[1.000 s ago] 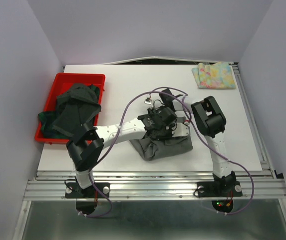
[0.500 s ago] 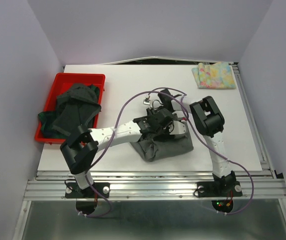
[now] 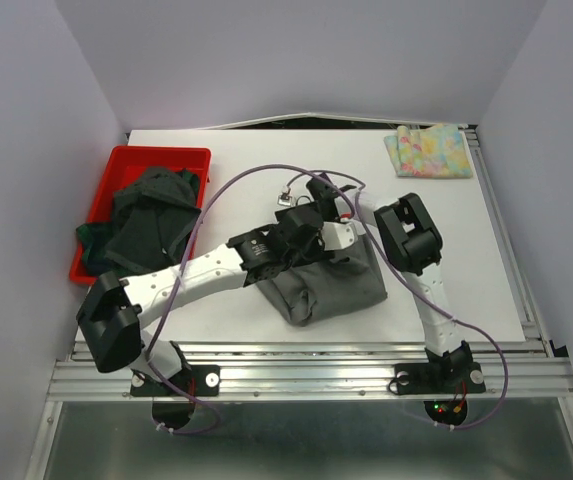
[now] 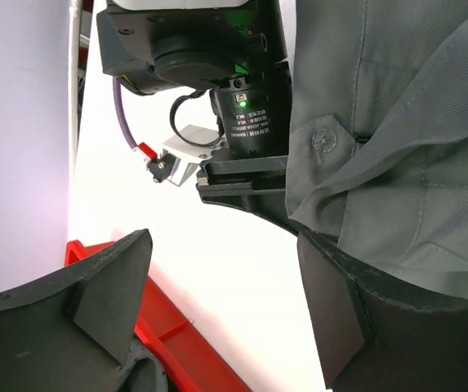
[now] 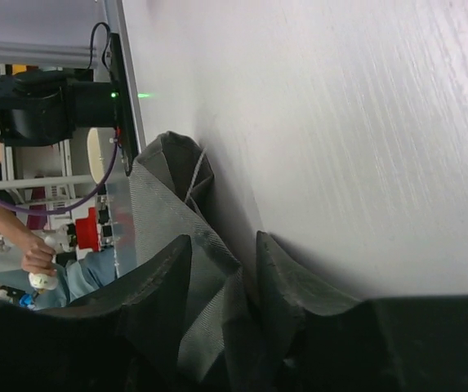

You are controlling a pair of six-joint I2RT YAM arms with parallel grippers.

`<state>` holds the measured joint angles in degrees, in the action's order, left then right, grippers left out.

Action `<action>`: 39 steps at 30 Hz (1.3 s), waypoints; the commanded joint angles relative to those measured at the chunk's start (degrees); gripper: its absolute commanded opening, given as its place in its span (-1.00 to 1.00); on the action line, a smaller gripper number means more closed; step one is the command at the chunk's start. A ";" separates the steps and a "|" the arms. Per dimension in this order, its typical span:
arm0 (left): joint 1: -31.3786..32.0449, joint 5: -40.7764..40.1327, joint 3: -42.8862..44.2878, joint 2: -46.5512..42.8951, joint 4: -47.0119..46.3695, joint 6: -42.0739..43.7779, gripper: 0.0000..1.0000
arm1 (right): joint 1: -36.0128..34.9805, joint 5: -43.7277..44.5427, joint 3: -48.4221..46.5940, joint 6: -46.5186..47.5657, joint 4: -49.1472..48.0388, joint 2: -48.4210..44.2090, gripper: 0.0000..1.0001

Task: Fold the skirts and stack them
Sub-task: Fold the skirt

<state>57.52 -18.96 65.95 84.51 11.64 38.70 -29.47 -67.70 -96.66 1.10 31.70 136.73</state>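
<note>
A grey skirt [image 3: 324,288] lies bunched in the middle of the white table. My left gripper [image 3: 291,238] hangs open just beyond its far-left edge; in the left wrist view the open left gripper [image 4: 224,241] frames bare table, bin and my right gripper, with the grey skirt [image 4: 405,122] beside its right finger. My right gripper [image 3: 338,228] is at the skirt's far edge. In the right wrist view the right gripper [image 5: 223,238] has its jaws parted, and a fold of the grey skirt [image 5: 164,188] lies between them. A folded floral skirt [image 3: 429,150] rests at the far right corner.
A red bin [image 3: 161,152] at the far left holds a heap of dark skirts [image 3: 151,220]; its corner, the red bin [image 4: 168,335], shows below my left fingers. Purple cables loop over both wrists. Walls close the table on three sides.
My left gripper has opened, let go of the grey skirt and drawn back to the left. The right jaws have widened, and the skirt's far edge now lies farther back.
</note>
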 commanded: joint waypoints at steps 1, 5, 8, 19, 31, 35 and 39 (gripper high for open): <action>0.49 1.54 -0.82 -4.96 2.24 -2.48 0.67 | 0.03 5.82 -4.58 -0.31 -0.50 1.61 -0.07; 2.33 4.63 -3.72 -8.04 3.48 -5.73 0.65 | 1.17 7.40 -11.24 -2.58 -0.50 1.79 0.01; 4.61 7.00 -5.83 -10.50 3.21 -7.49 0.63 | 1.70 8.55 -14.25 -3.82 -0.59 1.79 0.15; 2.71 27.28 -9.96 -14.81 3.74 -22.41 0.54 | 8.90 11.36 -20.32 -6.82 -2.52 -5.41 0.38; -14.09 57.70 -12.43 -8.94 -11.72 -46.33 -0.31 | 19.98 8.99 2.95 -4.53 -2.35 -30.26 -0.15; -18.22 64.65 -10.15 -0.25 -15.85 -53.09 -0.34 | 19.98 3.65 15.15 -8.39 -3.31 -36.43 -0.20; -19.55 66.15 -9.27 6.60 -18.75 -56.27 -0.35 | 19.98 1.61 22.38 -11.02 -6.64 -39.77 -0.19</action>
<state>39.22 40.51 54.78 86.28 -1.91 -10.98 -9.02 -61.80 -81.89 -6.48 27.88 98.50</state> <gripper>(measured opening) 0.330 0.404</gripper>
